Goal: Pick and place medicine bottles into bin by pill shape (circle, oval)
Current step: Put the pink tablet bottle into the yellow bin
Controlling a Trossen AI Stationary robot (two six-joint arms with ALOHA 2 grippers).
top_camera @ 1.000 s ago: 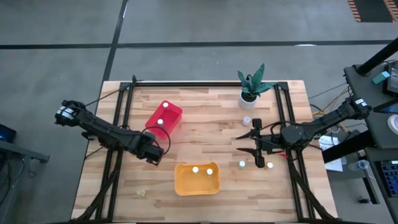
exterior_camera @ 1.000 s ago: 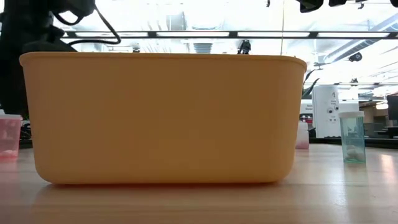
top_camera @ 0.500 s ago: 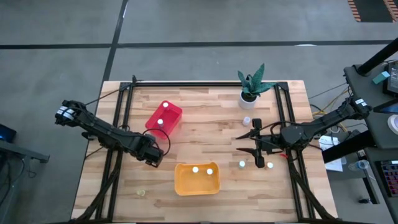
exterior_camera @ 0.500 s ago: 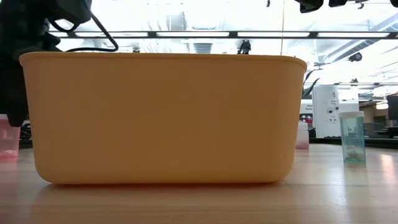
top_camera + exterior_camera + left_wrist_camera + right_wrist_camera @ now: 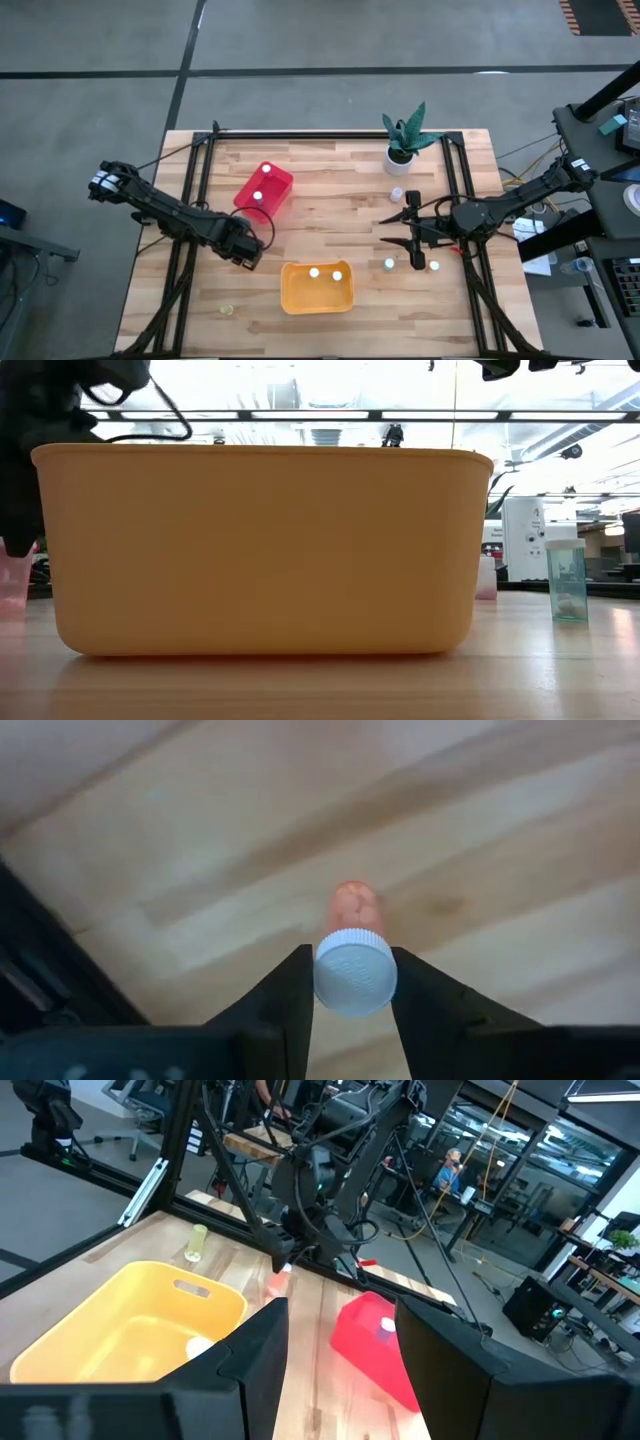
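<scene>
My left gripper (image 5: 246,257) stands left of the yellow-orange tub (image 5: 286,292), fingers pointing down, shut on a small pink-amber bottle with a white cap (image 5: 355,970). The same bottle shows at the low view's left edge (image 5: 12,580), its base on the table. My right gripper (image 5: 384,231) hangs open and empty at the table's right, above loose white-capped bottles (image 5: 389,264), (image 5: 435,266), (image 5: 397,194). The red tub (image 5: 282,180) holds two bottles (image 5: 257,197). The yellow-orange tub holds two bottles (image 5: 314,272). My left gripper pinches the bottle's round white cap (image 5: 330,982) between its two fingers, one on each side of the cap. The fingers come from above, pointing down. The bottle stands upright below them; in the low view its base is level with the table top.
A potted green plant (image 5: 403,140) stands at the far right. A small yellowish bottle (image 5: 227,309) is near the front left edge. In the low view the yellow-orange tub's wall (image 5: 260,550) hides most of the table; a green-tinted bottle (image 5: 567,580) stands to its right.
My left gripper has come down over the pink-amber bottle beside the yellow-orange tub. The bottle has stayed where it stood.
</scene>
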